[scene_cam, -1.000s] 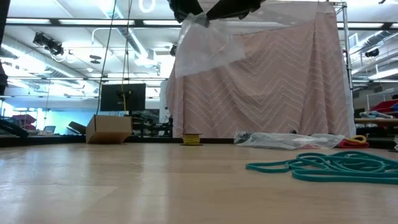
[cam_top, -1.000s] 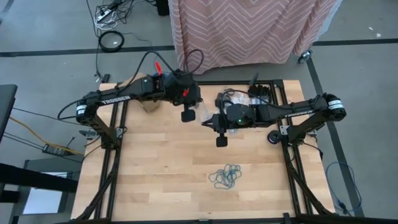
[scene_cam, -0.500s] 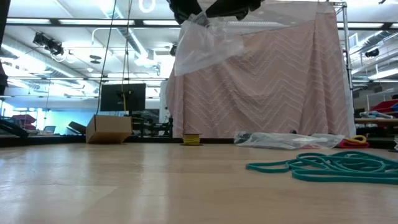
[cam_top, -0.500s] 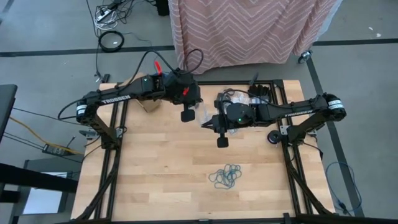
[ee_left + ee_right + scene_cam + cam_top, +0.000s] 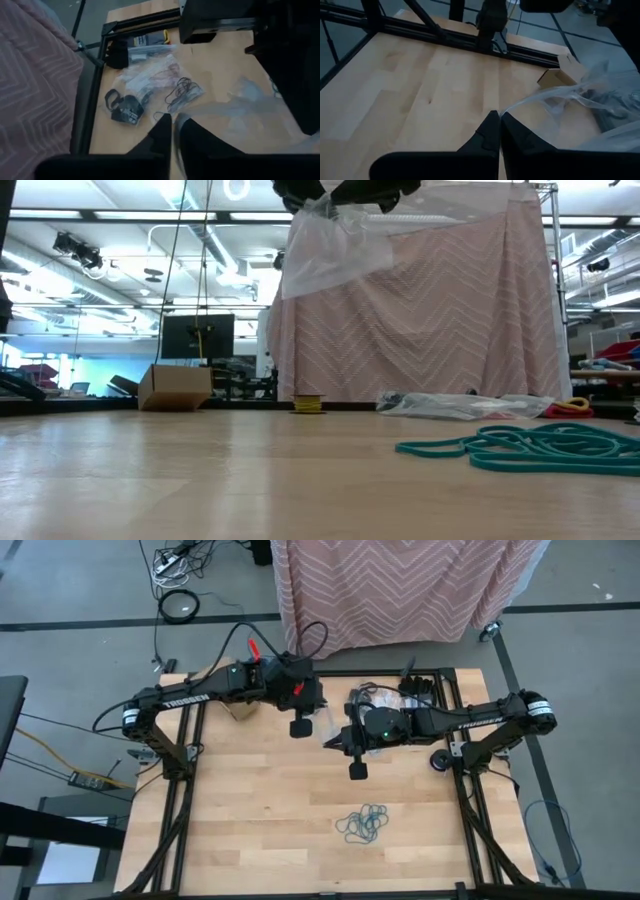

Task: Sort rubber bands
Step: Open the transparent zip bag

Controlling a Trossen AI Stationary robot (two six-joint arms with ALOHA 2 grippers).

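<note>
Right pincer (image 5: pixel 496 120) pressed together, pinching clear plastic bag (image 5: pixel 580 97) above desk (image 5: pixel 260 790) middle. Left pincer (image 5: pixel 172 125) just beside, at same bag, grip impossible to tell. Teal rubber bands (image 5: pixel 363 824) heaped toward desk's near edge; dark gear (image 5: pixel 182 92) near far right corner.

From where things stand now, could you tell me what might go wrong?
1. The right pincer pinches only an edge of the clear bag held high above the table; it could slip.
2. The teal rubber bands lie far from the bag.
</note>
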